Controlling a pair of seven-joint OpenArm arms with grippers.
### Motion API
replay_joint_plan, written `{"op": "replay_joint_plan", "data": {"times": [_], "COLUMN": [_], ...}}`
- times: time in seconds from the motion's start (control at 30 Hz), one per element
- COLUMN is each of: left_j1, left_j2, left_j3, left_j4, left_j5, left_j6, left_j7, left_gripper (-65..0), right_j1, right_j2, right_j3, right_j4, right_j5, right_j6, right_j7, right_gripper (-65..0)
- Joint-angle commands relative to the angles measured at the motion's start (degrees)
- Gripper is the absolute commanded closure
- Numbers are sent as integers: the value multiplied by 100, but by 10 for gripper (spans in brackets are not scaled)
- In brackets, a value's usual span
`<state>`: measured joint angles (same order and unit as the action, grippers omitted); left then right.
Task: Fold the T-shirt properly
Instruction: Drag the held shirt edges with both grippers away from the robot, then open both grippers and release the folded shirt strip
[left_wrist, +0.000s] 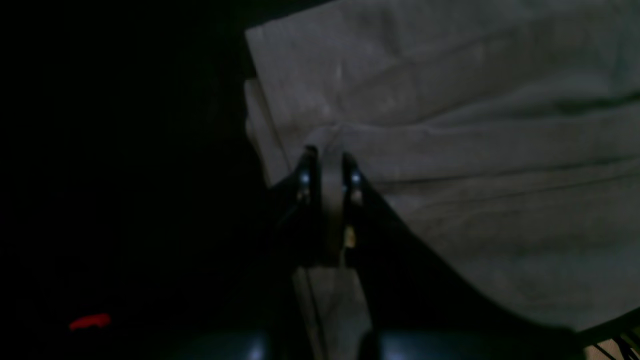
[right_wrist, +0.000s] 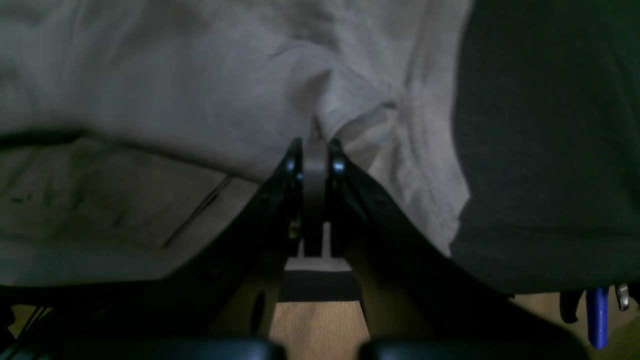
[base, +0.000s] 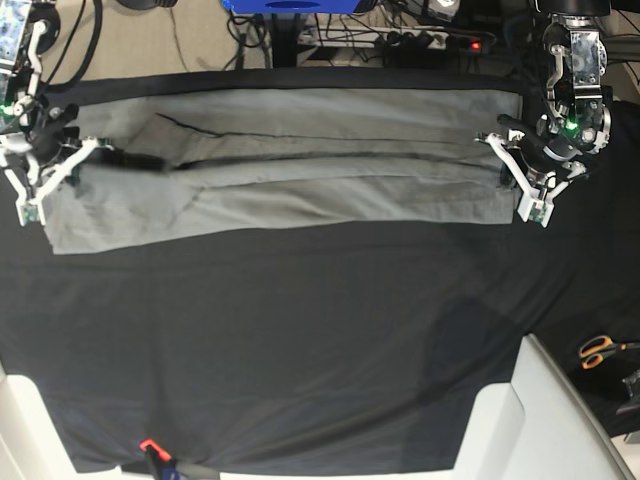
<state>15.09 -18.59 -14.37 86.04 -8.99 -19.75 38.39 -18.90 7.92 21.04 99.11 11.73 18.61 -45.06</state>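
Grey T-shirt (base: 290, 160) lies stretched w/ a lengthwise fold on black table cloth (base: 300, 340), far side, left gripper (left_wrist: 327, 162) & right gripper (right_wrist: 315, 152) each pinching an opposite end, so mid-fold; next prob. needs both ends carried over together.

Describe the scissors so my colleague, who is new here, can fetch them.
Start from the black table cloth that carries the long grey T-shirt. Follow the cloth toward its near corner on the left arm's side, where a white edge cuts in. Beyond it lie the scissors, whose orange handles are the one bright thing there.
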Motion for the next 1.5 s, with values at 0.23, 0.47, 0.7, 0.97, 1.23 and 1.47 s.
{"op": "replay_joint_plan", "data": {"times": [0.23,0.47,0.7,0.97,1.23,1.47], "left_j1": [-10,130,139,148,209,236], "left_j2": [-53,70,70,61,228,-123], "left_j3": [-18,-18,-18,-71,-985,-1521], "left_j4": [112,112,130,420,1756,2372], "left_j5": [-28,16,25,25,-327,-2446], "left_j6": [10,19,19,45,10,-482], "left_j7": [-63,-81,-72,-46,631,1651], "left_gripper": [0,0,0,-158,-561,-564], "right_j1": [-128,-137,-146,-119,-154,-559], "right_j2": [-137,-296,-340,-340,-340,-577], "right_j3": [-25,2,19,37,37,-16], "right_j4": [124,124,98,98,476,792], "right_j5": [27,19,19,19,19,36], "right_j6": [25,-2,-19,-1013,-2033,-2024], "right_j7": [97,79,9,0,1126,2365], "right_gripper": [0,0,-47,-342,-342,-345]}}
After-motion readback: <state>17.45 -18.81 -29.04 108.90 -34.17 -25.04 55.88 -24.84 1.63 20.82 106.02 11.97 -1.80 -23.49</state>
